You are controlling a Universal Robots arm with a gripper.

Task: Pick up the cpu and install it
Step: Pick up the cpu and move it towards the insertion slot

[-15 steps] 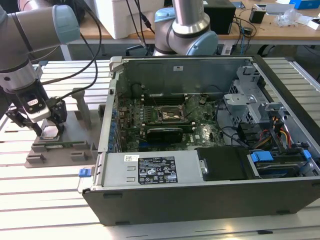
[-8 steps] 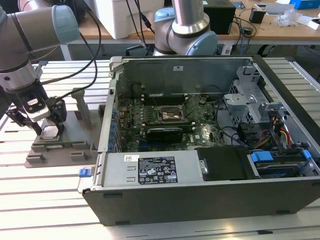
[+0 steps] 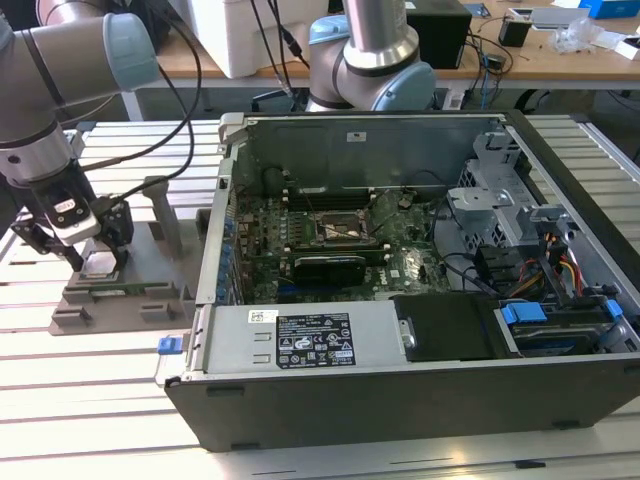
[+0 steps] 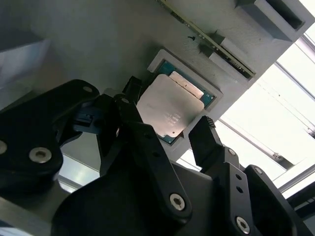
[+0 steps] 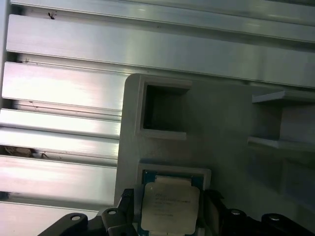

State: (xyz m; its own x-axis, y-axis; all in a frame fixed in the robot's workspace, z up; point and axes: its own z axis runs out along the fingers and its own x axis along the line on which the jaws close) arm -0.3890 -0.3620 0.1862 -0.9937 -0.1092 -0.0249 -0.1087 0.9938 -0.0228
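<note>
At the exterior view's left, the end effector (image 3: 97, 258), fingers spread apart, is straddling the cpu (image 3: 99, 266) lying in the grey fixture (image 3: 125, 300).

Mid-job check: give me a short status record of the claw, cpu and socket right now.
claw: open, low over the grey fixture at the exterior view's left
cpu: lying in the fixture's recess, between the claw's fingers
socket: inside the open computer case, away from the claw
progress: cpu not yet lifted
</note>
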